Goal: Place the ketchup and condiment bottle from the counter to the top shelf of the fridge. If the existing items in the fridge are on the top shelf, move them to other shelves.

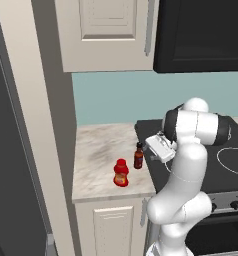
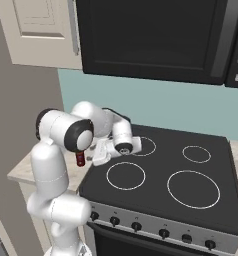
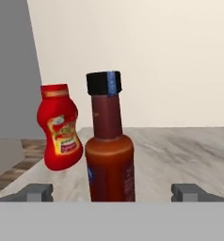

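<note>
The slim dark condiment bottle [image 1: 138,156] with its black cap stands upright on the beige counter [image 1: 93,150] near the stove edge. The squat red ketchup [image 1: 121,173] stands just in front and to its left. My gripper [image 1: 152,150] is level with the condiment bottle, right beside it on the stove side, and open. In the hand view the condiment bottle [image 3: 109,155] stands close in front, centred between the wide-apart fingertips [image 3: 38,192] of the gripper [image 3: 114,192], with the ketchup [image 3: 60,127] behind to the left. The arm hides the top of the bottle [image 2: 81,159] in the right base view.
The grey fridge [image 1: 11,175] side fills the far left, past a beige wall panel [image 1: 41,125]. A black stovetop [image 2: 166,170] with white rings lies to the right of the counter. A black microwave [image 1: 201,35] and a cream cabinet [image 1: 106,30] hang above.
</note>
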You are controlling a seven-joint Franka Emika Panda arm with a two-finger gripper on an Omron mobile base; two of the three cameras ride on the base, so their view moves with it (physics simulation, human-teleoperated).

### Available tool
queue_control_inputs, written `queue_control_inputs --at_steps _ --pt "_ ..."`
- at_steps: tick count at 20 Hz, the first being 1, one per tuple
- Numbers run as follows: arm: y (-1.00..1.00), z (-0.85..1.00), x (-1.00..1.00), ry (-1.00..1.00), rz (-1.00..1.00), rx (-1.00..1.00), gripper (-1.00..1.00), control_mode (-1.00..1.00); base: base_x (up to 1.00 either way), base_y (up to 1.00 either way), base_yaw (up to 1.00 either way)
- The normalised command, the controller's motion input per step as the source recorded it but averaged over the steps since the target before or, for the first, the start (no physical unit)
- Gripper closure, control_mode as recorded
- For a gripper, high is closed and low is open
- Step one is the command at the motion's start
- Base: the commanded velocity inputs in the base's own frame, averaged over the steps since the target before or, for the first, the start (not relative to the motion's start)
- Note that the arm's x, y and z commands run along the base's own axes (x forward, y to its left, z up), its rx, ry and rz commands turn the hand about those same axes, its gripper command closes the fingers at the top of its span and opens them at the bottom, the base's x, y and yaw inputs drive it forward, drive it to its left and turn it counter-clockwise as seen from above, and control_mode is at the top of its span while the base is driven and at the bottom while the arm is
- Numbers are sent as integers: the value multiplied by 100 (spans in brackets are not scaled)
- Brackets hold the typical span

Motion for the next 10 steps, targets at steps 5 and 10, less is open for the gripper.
queue_control_inputs --at_steps 5,10 --pt "25 -10 0 -2 0 0 -100 -100 0 0 0" --pt "22 -2 0 0 0 0 -100 -100 0 0 0"
